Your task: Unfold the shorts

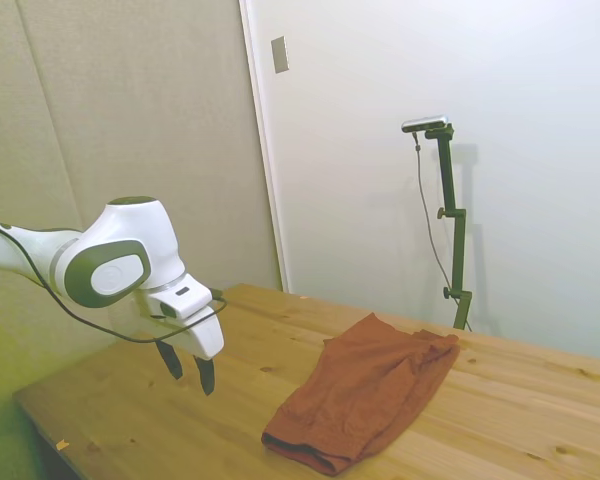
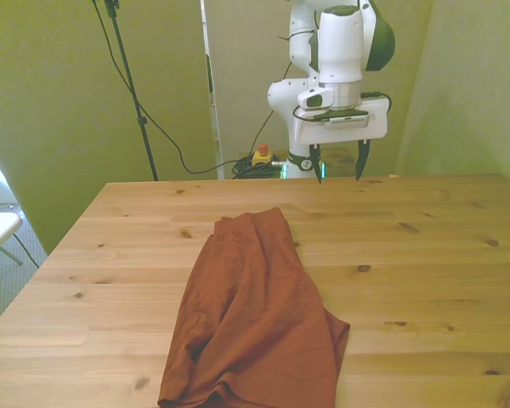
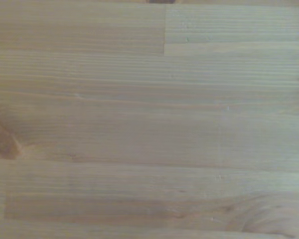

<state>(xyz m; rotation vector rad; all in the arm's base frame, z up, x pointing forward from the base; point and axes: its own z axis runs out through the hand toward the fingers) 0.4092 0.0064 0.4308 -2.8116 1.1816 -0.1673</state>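
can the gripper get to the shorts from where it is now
Probably yes. The gripper hangs open above bare table, apart from the shorts, and nothing lies between them.

Lab: robot arm [image 2: 336, 51], emergency-stop button [image 2: 261, 154], cables.

The shorts [image 2: 259, 323] lie folded on the wooden table [image 2: 425, 280], in a long brown heap that runs from the middle to the near edge. The gripper [image 2: 338, 161] hangs in the air above the far edge, well apart from the shorts. Its two dark fingers [image 2: 360, 159] point down with a wide gap between them.
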